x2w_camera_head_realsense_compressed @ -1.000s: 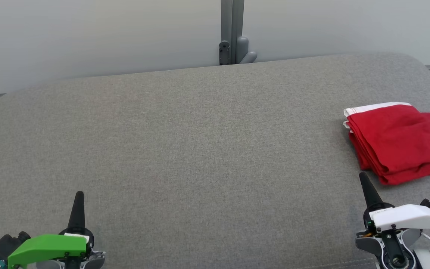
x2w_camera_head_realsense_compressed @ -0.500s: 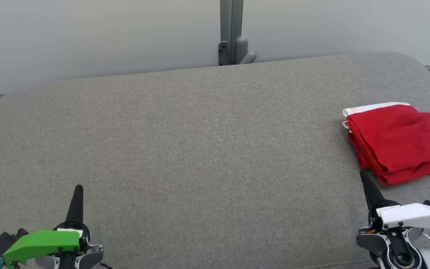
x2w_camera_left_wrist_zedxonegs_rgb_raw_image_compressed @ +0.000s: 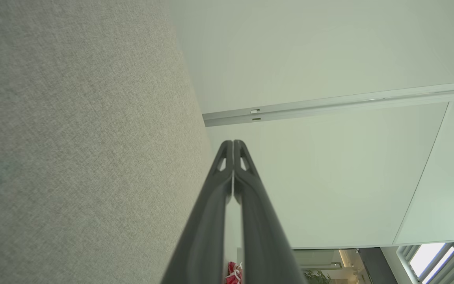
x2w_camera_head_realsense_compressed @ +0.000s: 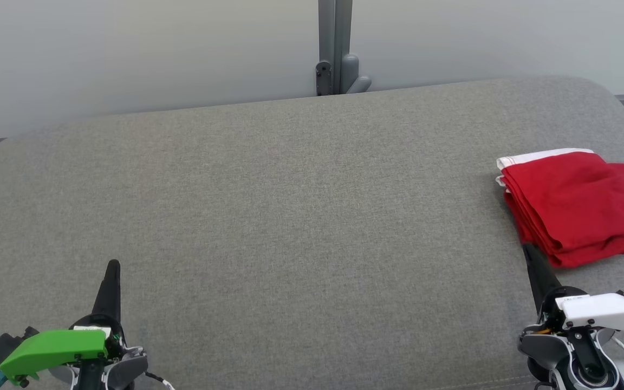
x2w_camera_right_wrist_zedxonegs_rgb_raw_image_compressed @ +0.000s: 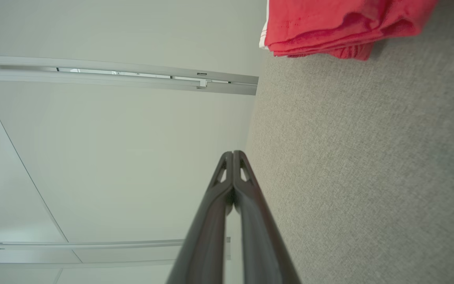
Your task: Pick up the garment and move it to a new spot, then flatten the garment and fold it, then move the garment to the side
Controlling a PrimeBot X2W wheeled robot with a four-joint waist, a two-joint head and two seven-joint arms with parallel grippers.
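- The left pincer is seen closed, its two dark fingers pressed together with nothing gripped, low over the near left of the counter.
- The right pincer is likewise closed and empty at the near right. Its tip is pointed toward the nearest corner of the garment but is set apart from it.
- The red garment, folded into a stack with a white band shown along its far edge, is laid at the right end of the grey fabric-covered counter.
- The counter is backed by a pale wall, which is divided by a grey post.
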